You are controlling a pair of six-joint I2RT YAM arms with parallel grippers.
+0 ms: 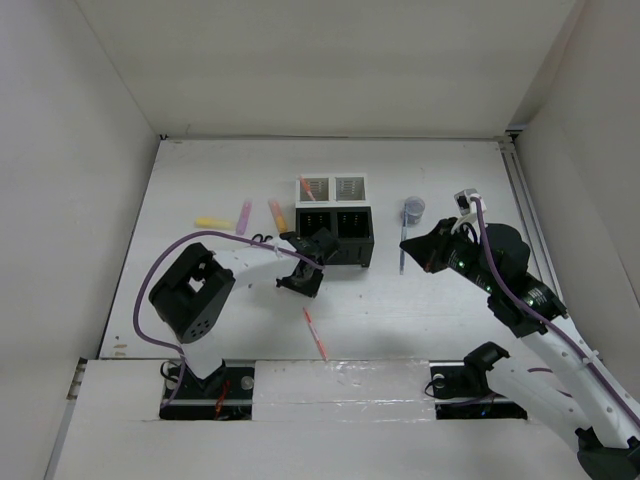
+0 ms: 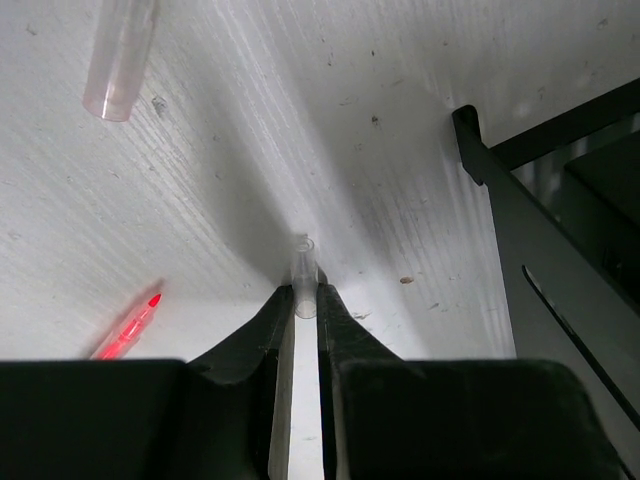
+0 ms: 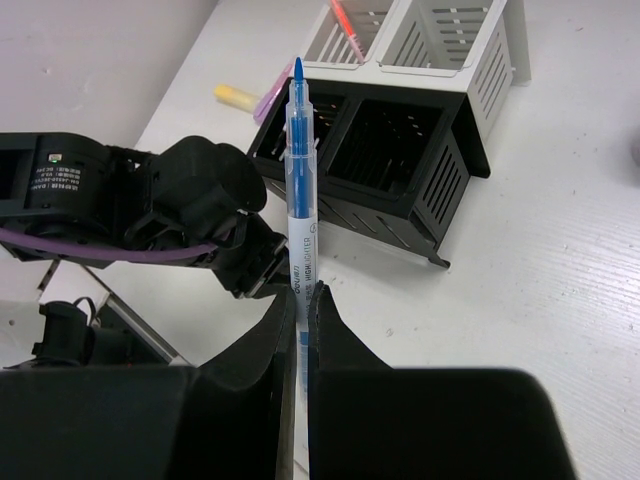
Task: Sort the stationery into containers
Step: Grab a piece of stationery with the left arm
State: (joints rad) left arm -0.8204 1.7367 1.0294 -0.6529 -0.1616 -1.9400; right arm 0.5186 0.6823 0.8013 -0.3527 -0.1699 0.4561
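Walls (image 1: pixel 60 150) of plain white box in a scuffed white desk (image 1: pixel 440 310); left pincer (image 2: pixel 305 296) nips a clear tube (image 2: pixel 303 262), right pincer (image 3: pixel 303 296) clamps a blue pen (image 3: pixel 299 170).

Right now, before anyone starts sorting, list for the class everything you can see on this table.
organiser block: 1, two white compartments behind two black, middle of table
highlighters: 3, yellow, pink, orange, lying left of block
red pen: 1, on table in front of block
pink-red pen: 1, in left white compartment
scissors: 1, black handles, left of block, partly hidden
round item: 1, grey, right of block
blue highlighter: 1, uncapped, in right gripper
clear cap: 1, in left gripper
other clear cap: 1, loose on table
left gripper: black, shut on clear cap
right gripper: black, shut on blue highlighter
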